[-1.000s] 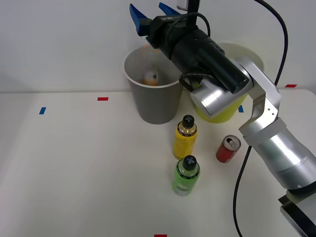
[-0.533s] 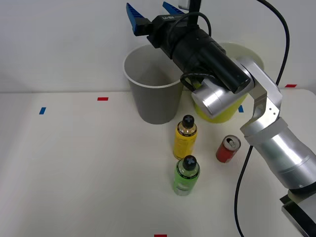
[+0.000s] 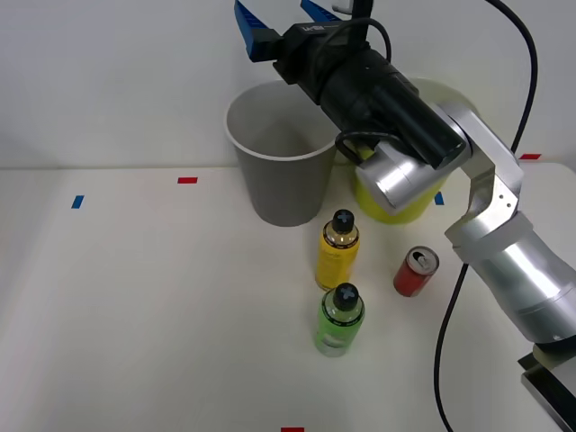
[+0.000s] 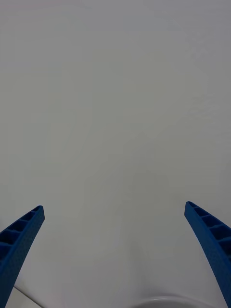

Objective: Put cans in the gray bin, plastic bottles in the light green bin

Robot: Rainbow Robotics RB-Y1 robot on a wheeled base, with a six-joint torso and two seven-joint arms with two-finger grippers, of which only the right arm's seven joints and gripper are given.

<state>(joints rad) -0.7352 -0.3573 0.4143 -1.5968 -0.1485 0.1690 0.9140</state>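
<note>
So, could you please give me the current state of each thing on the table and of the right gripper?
Right gripper: open, empty, above the gray bin.
Tall gray cup-shaped bin: upright.
Yellow-green cup-shaped bin: upright, partly hidden by the arm.
Yellow dark-capped bottle: upright, capped.
Bright green dark-capped bottle: upright, capped.
Red silver-topped can: upright on the table.

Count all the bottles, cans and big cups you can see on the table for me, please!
Bottles: 2, the yellow bottle and the green bottle
Cans: 1, the red can
Big cups: 2, the gray bin and the light green bin
Total: 5
</note>
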